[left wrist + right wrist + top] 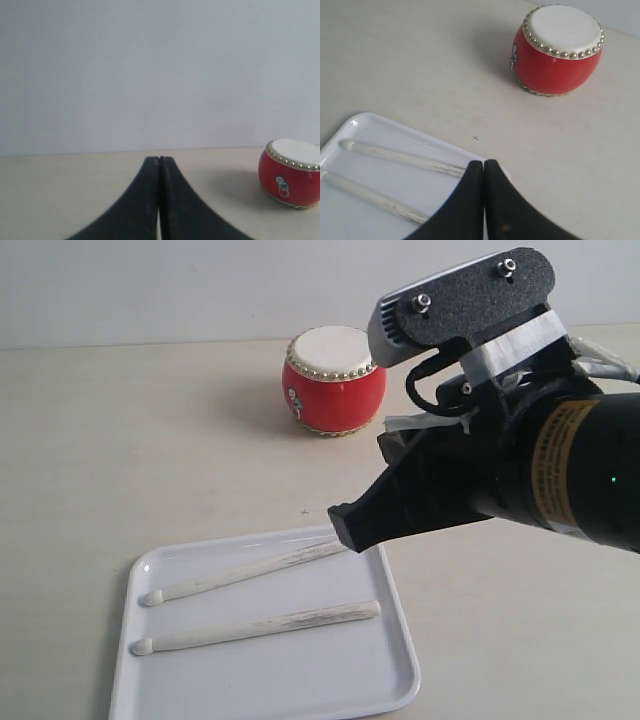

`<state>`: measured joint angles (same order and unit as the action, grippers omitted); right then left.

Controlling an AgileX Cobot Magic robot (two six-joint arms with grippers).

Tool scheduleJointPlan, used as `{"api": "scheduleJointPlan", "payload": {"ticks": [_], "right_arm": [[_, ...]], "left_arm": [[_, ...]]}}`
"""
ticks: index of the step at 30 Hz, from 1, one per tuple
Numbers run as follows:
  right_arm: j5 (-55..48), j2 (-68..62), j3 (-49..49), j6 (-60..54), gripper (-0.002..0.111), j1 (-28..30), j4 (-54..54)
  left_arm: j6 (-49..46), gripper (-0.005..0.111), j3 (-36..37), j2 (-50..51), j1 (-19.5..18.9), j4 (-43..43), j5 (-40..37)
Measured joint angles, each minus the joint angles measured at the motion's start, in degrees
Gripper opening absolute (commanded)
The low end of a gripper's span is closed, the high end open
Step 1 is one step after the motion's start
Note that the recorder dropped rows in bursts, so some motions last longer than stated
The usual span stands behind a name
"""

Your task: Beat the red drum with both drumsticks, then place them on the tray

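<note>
Desk carries it all. Tray lies nearest the exterior cam; red drum stands upright well apart from it, nothing touching it. Right end effector hangs over the tray's far corner, jaws pressed together, gripping nothing. Left end effector is likewise closed & empty, over bare desk. Both drumsticks lie flat in the tray, side by side, not touching. My read: sticks are where they should end up, so prob. done; whether the beating took place can't be told.
</note>
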<state>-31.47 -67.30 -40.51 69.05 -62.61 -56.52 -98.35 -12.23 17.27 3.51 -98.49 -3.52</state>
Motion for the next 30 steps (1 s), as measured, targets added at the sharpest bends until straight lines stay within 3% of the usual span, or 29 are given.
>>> {"api": "scheduleJointPlan", "payload": {"ticks": [7, 21, 22, 24, 27, 28, 30], "right_arm": [[0.0, 0.0, 0.0, 0.0, 0.0, 0.0, 0.0], [0.11, 0.0, 0.0, 0.0, 0.0, 0.0, 0.0], [0.11, 0.0, 0.0, 0.0, 0.0, 0.0, 0.0], [0.11, 0.0, 0.0, 0.0, 0.0, 0.0, 0.0], [0.11, 0.0, 0.0, 0.0, 0.0, 0.0, 0.0], [0.11, 0.0, 0.0, 0.0, 0.0, 0.0, 0.0], [0.11, 0.0, 0.0, 0.0, 0.0, 0.0, 0.0]], "left_arm": [[0.0, 0.0, 8.53, -15.6, -0.24, -0.11, 0.36], [2.14, 0.0, 10.02, -16.92, -0.24, 1.0, -0.49], [6.63, 0.0, 10.02, -16.92, -0.24, 4.88, -0.49], [24.78, 0.0, 10.02, -16.92, -0.24, 22.14, -0.7], [68.67, 0.0, 10.13, -16.92, -0.24, 69.52, -1.61], [83.4, 0.0, 10.76, -16.92, -0.24, 81.6, -1.62], [94.1, 0.0, 11.61, -16.92, -0.24, 93.43, -1.73]]}}
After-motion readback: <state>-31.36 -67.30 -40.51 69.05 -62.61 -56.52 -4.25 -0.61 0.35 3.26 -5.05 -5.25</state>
